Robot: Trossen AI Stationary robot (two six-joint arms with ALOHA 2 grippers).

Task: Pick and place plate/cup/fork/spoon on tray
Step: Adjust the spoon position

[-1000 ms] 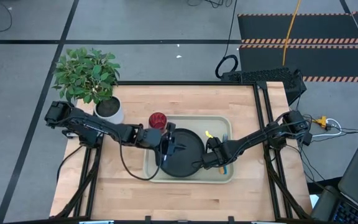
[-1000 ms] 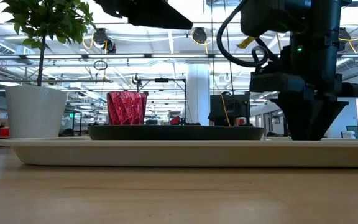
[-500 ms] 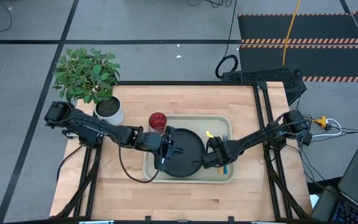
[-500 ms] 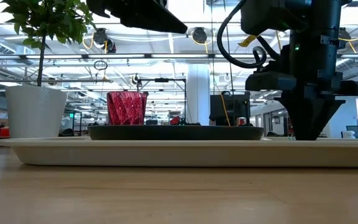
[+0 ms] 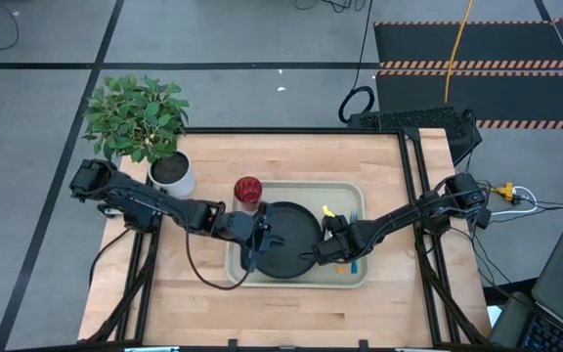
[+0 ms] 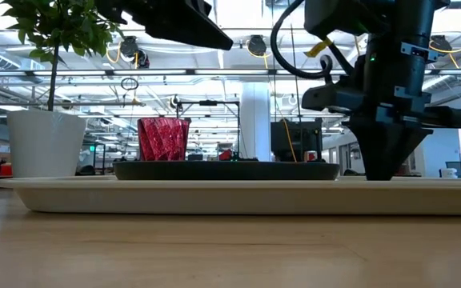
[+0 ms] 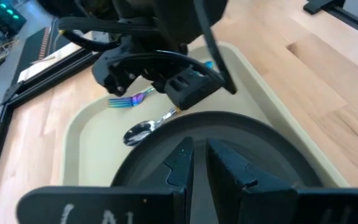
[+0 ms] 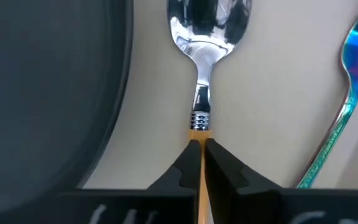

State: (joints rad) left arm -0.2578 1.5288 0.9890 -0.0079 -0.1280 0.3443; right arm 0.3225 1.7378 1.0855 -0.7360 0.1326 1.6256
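Note:
The beige tray (image 5: 291,187) lies mid-table with the black plate (image 5: 296,235) on its left half. The orange-handled spoon (image 8: 207,37) and the blue-handled fork (image 8: 345,99) lie side by side on the tray's right part. My right gripper (image 8: 197,149) stands over the tray, shut on the spoon. My left gripper (image 7: 199,167) hovers above the plate's left part with a narrow gap between its fingers and nothing in it. The red cup (image 5: 248,190) stands in the tray's far left corner. My right gripper pinches the spoon's orange handle (image 8: 197,138) between its two fingers, close to where it joins the metal neck. The fingers point down from above and close across the handle. The spoon's bowl (image 8: 209,25) appears to lie on the tray floor beside the plate's rim.
A white pot (image 5: 171,174) with a green plant stands at the table's far left, near the cup. Bare wooden table (image 5: 291,156) runs along the far side and in front of the tray.
My right gripper has shut on the spoon's handle and shifted slightly toward the plate. My left gripper has drawn back a little toward the table's left edge, still above the plate.

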